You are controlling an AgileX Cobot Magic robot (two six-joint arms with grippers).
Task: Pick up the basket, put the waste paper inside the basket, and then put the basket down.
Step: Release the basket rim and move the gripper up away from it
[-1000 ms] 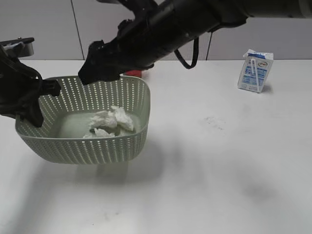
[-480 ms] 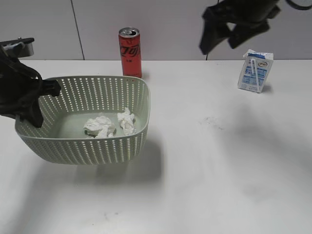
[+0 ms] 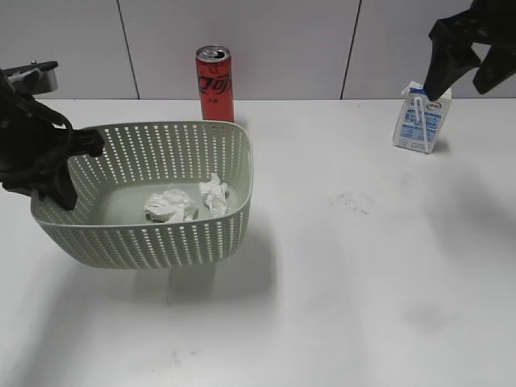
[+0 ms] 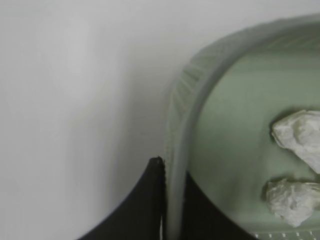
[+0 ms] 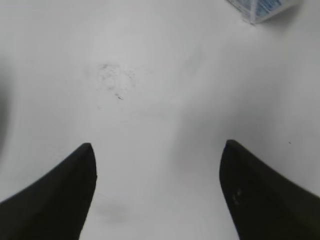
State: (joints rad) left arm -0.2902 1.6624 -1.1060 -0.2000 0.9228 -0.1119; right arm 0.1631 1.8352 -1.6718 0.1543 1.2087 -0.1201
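Note:
The pale green slotted basket (image 3: 161, 234) hangs tilted at the left of the exterior view, its left end raised above the table. My left gripper (image 3: 56, 173) is shut on the basket's left rim; in the left wrist view the rim (image 4: 176, 165) runs between the two black fingers. White waste paper wads (image 3: 169, 205) lie inside on the basket floor, and two show in the left wrist view (image 4: 297, 137). My right gripper (image 3: 466, 58) is open and empty, high at the upper right above the table; the right wrist view shows bare table between its fingers (image 5: 157, 150).
A red drink can (image 3: 214, 83) stands behind the basket by the back wall. A blue-and-white drink carton (image 3: 422, 118) stands at the back right, under my right gripper; its corner shows in the right wrist view (image 5: 262, 9). A faint smudge (image 3: 351, 201) marks the table's middle.
My right arm has pulled back from over the basket to the upper right, uncovering the red can. The wads have settled on the basket floor. The basket has shifted slightly.

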